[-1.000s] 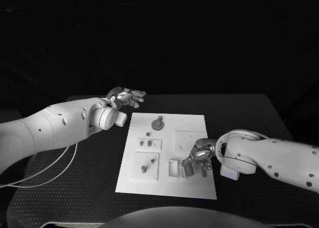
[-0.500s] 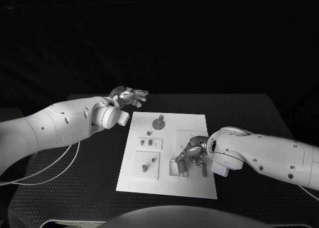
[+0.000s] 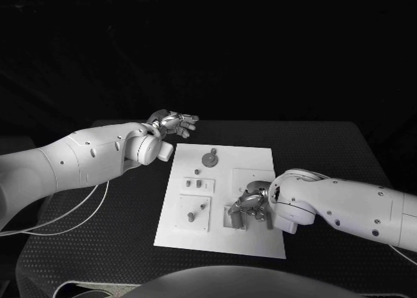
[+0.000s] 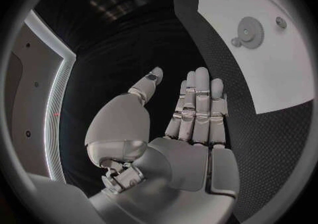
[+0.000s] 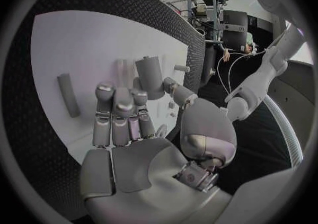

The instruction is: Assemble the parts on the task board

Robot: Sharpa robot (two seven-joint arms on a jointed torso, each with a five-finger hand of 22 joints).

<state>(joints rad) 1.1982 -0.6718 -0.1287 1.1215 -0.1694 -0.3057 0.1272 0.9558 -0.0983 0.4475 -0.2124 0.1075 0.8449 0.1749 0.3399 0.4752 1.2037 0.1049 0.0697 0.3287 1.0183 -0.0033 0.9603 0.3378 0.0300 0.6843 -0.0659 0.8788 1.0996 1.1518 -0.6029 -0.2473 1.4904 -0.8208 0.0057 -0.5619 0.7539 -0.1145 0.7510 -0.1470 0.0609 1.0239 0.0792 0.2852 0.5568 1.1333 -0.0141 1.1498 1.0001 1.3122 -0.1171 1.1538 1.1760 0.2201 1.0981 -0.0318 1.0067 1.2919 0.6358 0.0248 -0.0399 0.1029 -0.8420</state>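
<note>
The black table [image 3: 334, 155] carries the white task board [image 3: 253, 239] at its middle. The left hand [image 3: 174, 123] hangs off the board's far corner, fingers [image 4: 199, 97] spread and empty, probably kept clear. The right hand [image 3: 248, 205] curls down over the grey parts [image 5: 151, 75]; whether it holds one, I cannot tell.

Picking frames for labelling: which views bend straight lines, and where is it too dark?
Both wrist views bend the task board edges, fisheye distortion; the head view keeps the board straight, but everything beyond the table is black, and the right robot hand shades the parts under it.
</note>
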